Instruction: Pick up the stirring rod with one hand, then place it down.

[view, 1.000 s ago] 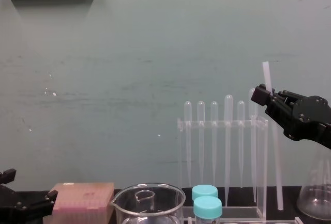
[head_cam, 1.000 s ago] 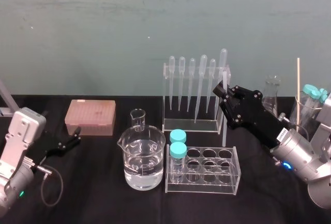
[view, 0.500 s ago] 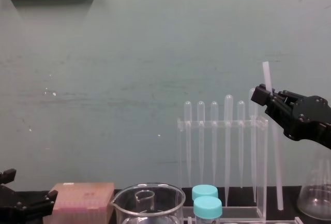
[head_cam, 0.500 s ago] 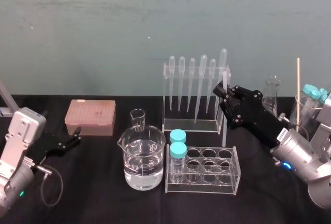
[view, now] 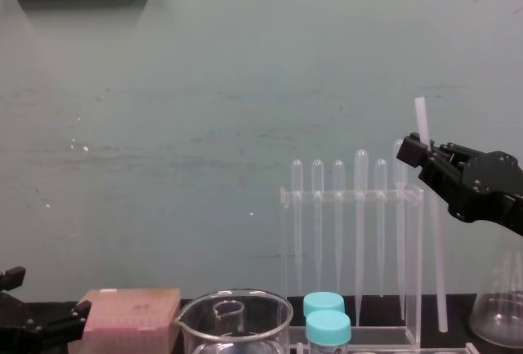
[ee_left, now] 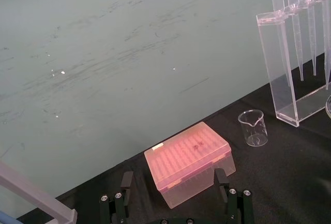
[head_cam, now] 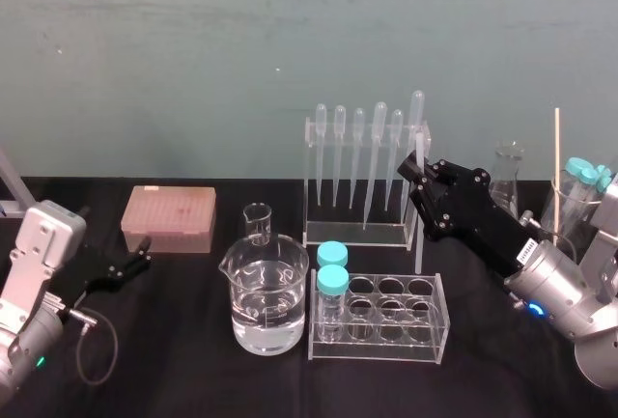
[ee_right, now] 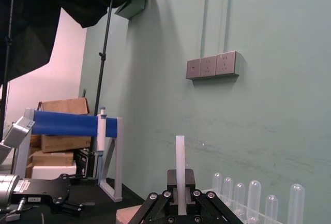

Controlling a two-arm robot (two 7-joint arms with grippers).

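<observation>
The stirring rod (view: 440, 272) is a thin translucent-white stick held nearly upright, its lower end close above the black table just right of the pipette rack (head_cam: 362, 177). My right gripper (view: 411, 148) is shut on the rod's upper part. A short length of the stirring rod (ee_right: 180, 162) sticks up above the gripper's black fingers (ee_right: 173, 188). In the head view the right gripper (head_cam: 417, 169) reaches in from the right, and the stirring rod (head_cam: 419, 249) hangs below it. My left gripper (head_cam: 135, 259) rests low at the far left, open and holding nothing, in front of the pink box (ee_left: 189, 164).
A beaker of water (head_cam: 263, 292) and a clear tube rack (head_cam: 386, 317) with two teal-capped tubes stand at front centre. A small beaker (head_cam: 257, 220) is behind them. A flask (head_cam: 507, 177) and a glass with a wooden stick (head_cam: 570, 206) stand at the right.
</observation>
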